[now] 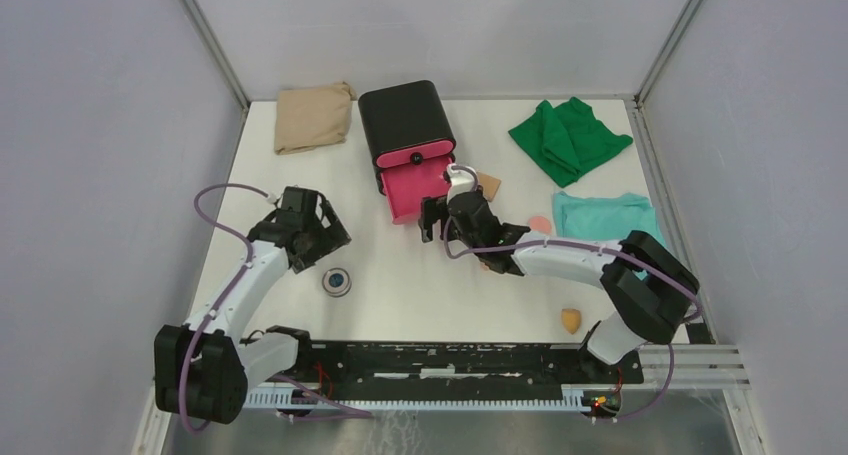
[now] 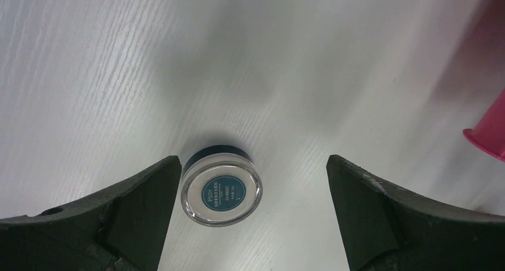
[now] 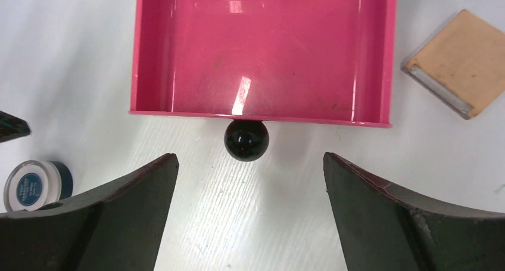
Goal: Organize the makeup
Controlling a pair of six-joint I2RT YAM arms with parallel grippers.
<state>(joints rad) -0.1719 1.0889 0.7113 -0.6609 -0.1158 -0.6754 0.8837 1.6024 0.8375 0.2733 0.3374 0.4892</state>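
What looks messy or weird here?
Nothing looks broken or spilled. The pink drawer stands open and looks empty, yet the round compact, the tan square pad, a pink round piece and a tan sponge lie scattered on the table.

Glossy pink plastic drawer (image 3: 262, 50), shiny black knob (image 3: 246, 140), faintly grained white tabletop (image 2: 119, 74), glossy-rimmed compact (image 2: 221, 190), matt tan pad (image 3: 461, 59)

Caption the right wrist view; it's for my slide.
Open right gripper facing pink drawer and black knob, tan pad alongside.
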